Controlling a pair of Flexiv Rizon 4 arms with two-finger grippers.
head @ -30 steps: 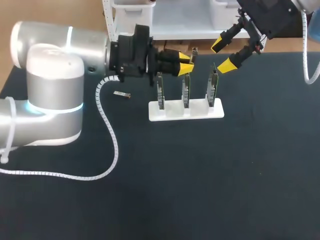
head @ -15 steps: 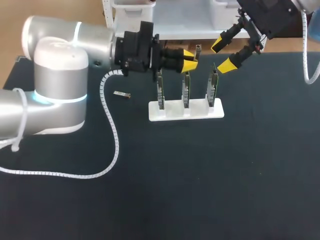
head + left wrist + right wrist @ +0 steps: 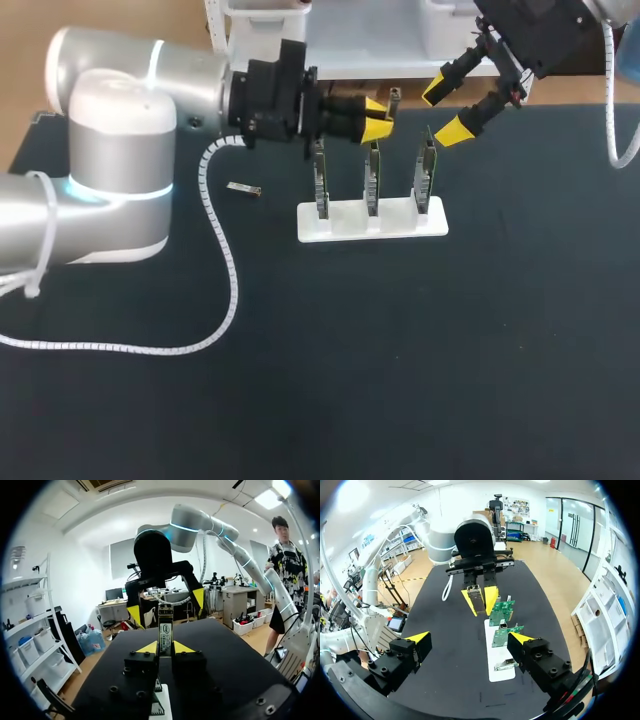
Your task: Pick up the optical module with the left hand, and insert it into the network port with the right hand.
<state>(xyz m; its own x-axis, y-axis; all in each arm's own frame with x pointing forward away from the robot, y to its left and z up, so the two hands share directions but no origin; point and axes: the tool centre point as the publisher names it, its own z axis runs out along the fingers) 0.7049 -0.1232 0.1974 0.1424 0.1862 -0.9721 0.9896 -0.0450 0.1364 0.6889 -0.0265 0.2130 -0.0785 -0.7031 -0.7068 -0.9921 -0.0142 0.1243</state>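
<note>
Left gripper [image 3: 377,117] around metallic optical module [image 3: 475,598]

LAB INTERIOR: A black-covered table [image 3: 400,380] fills the work area, its far edge meeting a light wooden floor [image 3: 100,12] and a white shelving unit [image 3: 330,42] that stands just behind it. White walls [image 3: 65,595] and a white ceiling [image 3: 150,510] enclose the room, which is lit from overhead by bright panel lights [image 3: 274,495]. An open white rack [image 3: 30,625] holding storage bins [image 3: 47,640] stands off one side of the table, and desks [image 3: 237,595] crowded with equipment line the far wall. At the opposite end, the wooden floor runs toward tall, dark-framed glass doors [image 3: 570,525], with more white shelves [image 3: 602,615] near the table's side.
</note>
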